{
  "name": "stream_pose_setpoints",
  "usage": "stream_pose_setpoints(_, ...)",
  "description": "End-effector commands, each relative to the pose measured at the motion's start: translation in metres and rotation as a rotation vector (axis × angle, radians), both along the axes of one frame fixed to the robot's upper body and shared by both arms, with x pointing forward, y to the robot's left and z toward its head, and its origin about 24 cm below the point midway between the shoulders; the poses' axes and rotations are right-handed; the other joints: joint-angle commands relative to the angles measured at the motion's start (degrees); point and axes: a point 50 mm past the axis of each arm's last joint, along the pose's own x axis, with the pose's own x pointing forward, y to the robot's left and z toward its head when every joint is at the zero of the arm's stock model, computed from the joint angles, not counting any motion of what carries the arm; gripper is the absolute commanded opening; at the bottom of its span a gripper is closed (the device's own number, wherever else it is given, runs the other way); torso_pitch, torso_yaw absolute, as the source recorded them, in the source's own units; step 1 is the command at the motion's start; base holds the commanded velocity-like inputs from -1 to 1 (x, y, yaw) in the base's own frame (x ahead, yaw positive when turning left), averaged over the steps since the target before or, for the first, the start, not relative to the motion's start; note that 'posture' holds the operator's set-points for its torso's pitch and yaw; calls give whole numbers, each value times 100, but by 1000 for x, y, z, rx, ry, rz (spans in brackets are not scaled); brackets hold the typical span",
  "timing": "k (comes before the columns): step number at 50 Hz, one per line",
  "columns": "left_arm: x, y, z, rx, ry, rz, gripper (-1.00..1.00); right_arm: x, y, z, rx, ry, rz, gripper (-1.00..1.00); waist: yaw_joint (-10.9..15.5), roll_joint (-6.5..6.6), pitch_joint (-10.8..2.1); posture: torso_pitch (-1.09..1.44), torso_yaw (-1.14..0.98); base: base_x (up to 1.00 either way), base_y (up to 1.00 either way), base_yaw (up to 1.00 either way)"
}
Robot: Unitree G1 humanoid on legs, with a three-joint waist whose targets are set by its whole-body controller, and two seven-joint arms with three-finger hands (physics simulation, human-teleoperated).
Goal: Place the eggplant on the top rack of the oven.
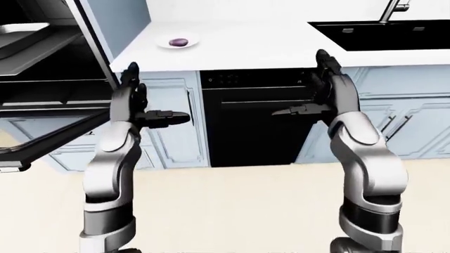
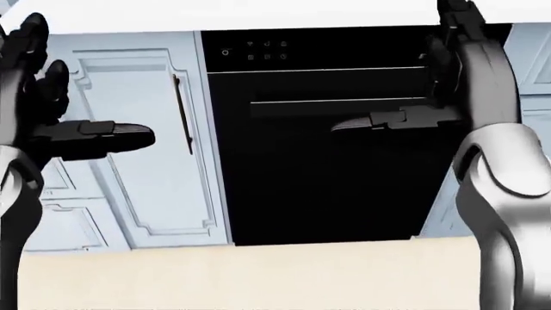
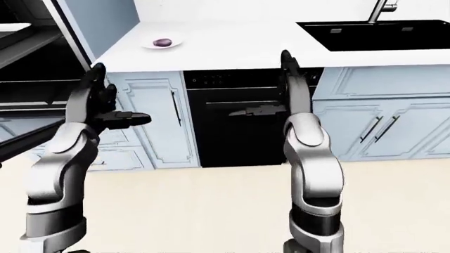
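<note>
A small purple eggplant (image 1: 179,41) lies on a white plate (image 1: 191,44) on the white counter, at the top of the left-eye view. The oven (image 1: 42,68) stands open at the left edge, its racks (image 1: 35,87) showing and its door (image 1: 42,142) hanging down. My left hand (image 1: 144,97) is open and empty, raised below the counter's edge, right of the oven door. My right hand (image 1: 316,89) is open and empty, raised before the black dishwasher (image 1: 253,121). Both hands are well short of the eggplant.
A black sink (image 1: 383,34) with a tap (image 1: 394,10) sits in the counter at the top right. Pale blue cabinet doors (image 1: 172,124) flank the dishwasher. Beige floor (image 1: 232,211) fills the bottom of the views.
</note>
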Motion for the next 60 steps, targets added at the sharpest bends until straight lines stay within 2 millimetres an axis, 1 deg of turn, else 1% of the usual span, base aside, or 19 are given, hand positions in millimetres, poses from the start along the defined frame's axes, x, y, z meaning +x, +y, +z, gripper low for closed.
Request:
stream_pose_setpoints(1, -3, 0, 29, -5, -92, -5, 100, -5, 2, 20, -4, -64, 12, 100, 1, 9, -129, 0, 0, 0, 0, 0)
stream_pose_setpoints(12, -14, 2, 58, 9, -141, -6, 100, -22, 2, 57, 6, -149, -4, 100, 5, 16, -87, 0, 0, 0, 0, 0)
stream_pose_setpoints(23, -24, 9, 76, -9, -178, 38, 100, -37, 4, 72, 41, -207, 22, 100, 0, 24, -44, 0, 0, 0, 0, 0)
stream_pose_setpoints(24, -25, 8, 77, -8, -177, 37, 100, -37, 4, 72, 40, -209, 25, 100, -10, 46, -173, 0, 0, 5, 0, 0)
stream_pose_setpoints(29, -26, 7, 80, -3, -182, 27, 100, -39, 9, 73, 34, -210, 46, 100, -25, 23, -27, 0, 0, 12, 0, 0)
stream_pose_setpoints(33, -26, 7, 81, -5, -185, 25, 100, -39, 7, 73, 35, -210, 45, 100, -35, -36, 6, 0, 0, 15, 0, 0)
stream_pose_setpoints(38, -27, 7, 81, -5, -184, 26, 100, -39, 6, 72, 39, -210, 41, 100, -43, 88, -15, 0, 0, 15, 0, 0)
stream_pose_setpoints(40, -27, 6, 81, -4, -185, 23, 100, -38, 6, 70, 41, -208, 39, 100, -59, 289, 1, 0, 0, 16, 0, 0)
stream_pose_setpoints(41, -27, 6, 81, -4, -184, 23, 100, -38, 6, 71, 42, -208, 38, 100, -76, 447, -20, 0, 0, 16, 0, 0)
stream_pose_setpoints(42, -28, 7, 81, -5, -184, 24, 100, -38, 6, 71, 43, -209, 39, 100, -66, 315, 0, 0, 0, 15, 0, 0)
stream_pose_setpoints(45, -27, 7, 82, -7, -186, 24, 100, -38, 6, 71, 45, -209, 39, 100, -52, 352, -16, 0, 0, 15, 0, 0)
stream_pose_setpoints(47, -28, 8, 84, -7, -187, 25, 100, -38, 6, 72, 46, -209, 39, 100, -43, 278, -51, 0, 0, 15, 0, 0)
stream_pose_setpoints(50, -28, 8, 84, -9, -189, 28, 100, -38, 6, 72, 46, -210, 38, 100, -11, 131, 3, 0, 0, 15, 0, 0)
stream_pose_setpoints(52, -28, 8, 85, -8, -189, 27, 100, -39, 6, 72, 44, -210, 36, 100, 18, -25, 4, 0, 0, 16, 0, 0)
stream_pose_setpoints(53, -29, 7, 84, -8, -189, 26, 100, -39, 5, 72, 44, -210, 36, 100, 37, -152, -24, 0, 0, 16, 0, 0)
stream_pose_setpoints(54, -29, 7, 85, -8, -190, 25, 100, -39, 6, 72, 43, -209, 36, 100, 45, -346, -87, 0, 0, 16, 0, 0)
stream_pose_setpoints(55, -30, 7, 86, -8, -191, 25, 100, -39, 6, 71, 42, -208, 37, 100, -4, -156, -27, 0, 0, 16, 0, 0)
stream_pose_setpoints(57, -29, 7, 85, -8, -189, 26, 100, -38, 6, 71, 42, -206, 37, 100, -5, -265, 4, 0, 0, 16, 0, 0)
stream_pose_setpoints(60, -29, 6, 85, -7, -189, 22, 100, -38, 7, 70, 41, -202, 36, 100, -33, -151, -27, 0, 0, 14, 2, 0)
